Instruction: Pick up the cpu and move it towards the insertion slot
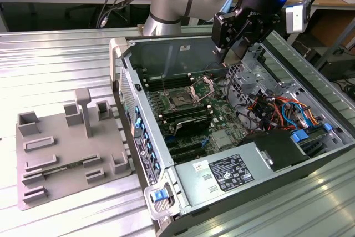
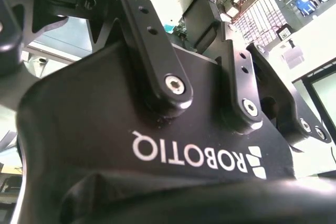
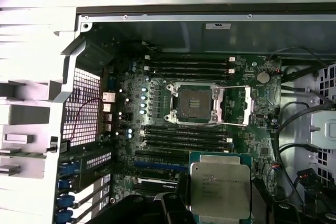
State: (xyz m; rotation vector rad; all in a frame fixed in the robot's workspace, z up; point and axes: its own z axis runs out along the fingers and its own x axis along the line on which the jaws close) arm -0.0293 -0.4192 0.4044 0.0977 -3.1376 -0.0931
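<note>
The cpu [image 3: 220, 188], a small square chip with a pale silvery top, sits between two dark fingers [image 3: 181, 188] of my gripper [image 3: 220, 195], which is shut on it. In the first wrist view the chip hangs above the green board, a short way from the insertion slot [image 3: 193, 103]. The slot is a dark square socket in a shiny metal frame, and its hinged bracket [image 3: 247, 106] is swung open. In the exterior view the gripper [image 1: 230, 56] hovers inside the open computer case, up and toward that view's right of the socket [image 1: 180, 101]. The second wrist view looks along the gripper's black body [image 2: 157, 145].
Long black memory slots [image 3: 186, 65] flank the socket on both sides. Case walls [image 1: 125, 90] ring the board. Bundled cables [image 1: 277, 109] and a power supply [image 1: 222, 173] fill the case's near end. A grey tray [image 1: 66, 154] with raised frames lies on the ribbed metal table at the exterior view's left.
</note>
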